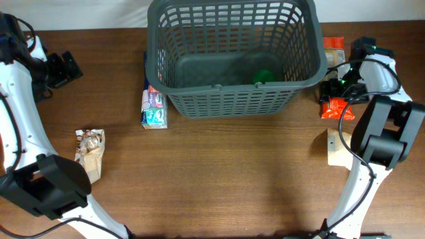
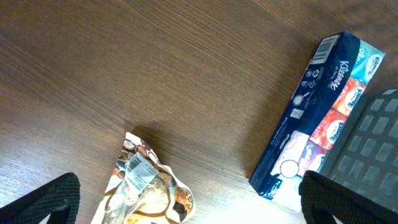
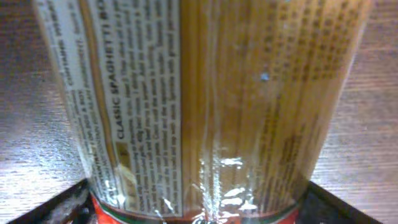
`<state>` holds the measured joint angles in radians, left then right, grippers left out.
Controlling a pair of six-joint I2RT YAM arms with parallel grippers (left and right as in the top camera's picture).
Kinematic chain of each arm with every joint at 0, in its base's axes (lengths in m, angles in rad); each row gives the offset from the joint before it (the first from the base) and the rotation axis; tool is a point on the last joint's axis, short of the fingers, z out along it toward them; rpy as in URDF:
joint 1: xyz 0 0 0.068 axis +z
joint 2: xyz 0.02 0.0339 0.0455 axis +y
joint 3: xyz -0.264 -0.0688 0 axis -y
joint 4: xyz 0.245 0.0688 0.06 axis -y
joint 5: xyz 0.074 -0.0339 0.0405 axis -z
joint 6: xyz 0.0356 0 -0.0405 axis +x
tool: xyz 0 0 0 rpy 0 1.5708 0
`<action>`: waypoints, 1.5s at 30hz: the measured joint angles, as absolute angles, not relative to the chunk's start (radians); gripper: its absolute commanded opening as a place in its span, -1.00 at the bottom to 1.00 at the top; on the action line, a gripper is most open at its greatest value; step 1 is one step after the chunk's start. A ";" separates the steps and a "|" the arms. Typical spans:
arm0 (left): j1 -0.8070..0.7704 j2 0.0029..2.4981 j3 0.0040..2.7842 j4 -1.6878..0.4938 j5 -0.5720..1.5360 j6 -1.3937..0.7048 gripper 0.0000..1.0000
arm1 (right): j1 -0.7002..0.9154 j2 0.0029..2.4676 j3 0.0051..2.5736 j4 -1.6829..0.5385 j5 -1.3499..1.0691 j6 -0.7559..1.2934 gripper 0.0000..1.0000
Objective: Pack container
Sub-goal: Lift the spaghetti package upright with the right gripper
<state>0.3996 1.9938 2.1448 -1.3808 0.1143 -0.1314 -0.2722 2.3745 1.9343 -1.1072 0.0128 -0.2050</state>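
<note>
**Left arm** (image 1: 18, 126): white links rise from a dark joint at 7 o'clock in the overhead view and reach up toward 10 o'clock.

**Left end effector** (image 1: 64, 67): black, at 10 o'clock. In the wrist view its two fingers (image 2: 43, 202) sit at 7 and 5 o'clock, spread wide, with nothing between them.

**Right arm** (image 1: 356, 182): white links rise from 5 o'clock, fold at a dark joint near 3 o'clock, and reach toward 2 o'clock.

**Right end effector** (image 1: 336, 87): black, green light lit. Its fingers (image 3: 351, 205) are spread a little less wide than the left pair, either side of a spaghetti pack (image 3: 199, 93) that fills the gap.
</note>
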 measured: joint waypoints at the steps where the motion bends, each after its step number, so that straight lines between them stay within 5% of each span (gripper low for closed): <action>1: 0.400 1.994 2.145 -1.381 0.114 -0.131 0.99 | -0.272 2.374 1.934 -1.108 0.011 -0.209 0.41; 13: 0.400 1.994 2.145 -1.381 0.114 -0.131 0.98 | -0.272 2.368 1.958 -1.120 0.021 -0.185 -0.92; 25: 0.400 1.994 2.145 -1.381 0.114 -0.131 0.99 | -0.272 2.424 2.111 -1.232 0.023 -0.150 -0.92; 45: 0.400 1.994 2.145 -1.381 0.114 -0.131 0.98 | -0.311 2.464 2.946 -1.547 0.010 0.011 -0.92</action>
<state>0.3996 1.9938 2.1448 -1.3808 0.1143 -0.1314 -0.3115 2.4638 2.9456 -1.5471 0.0101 0.0113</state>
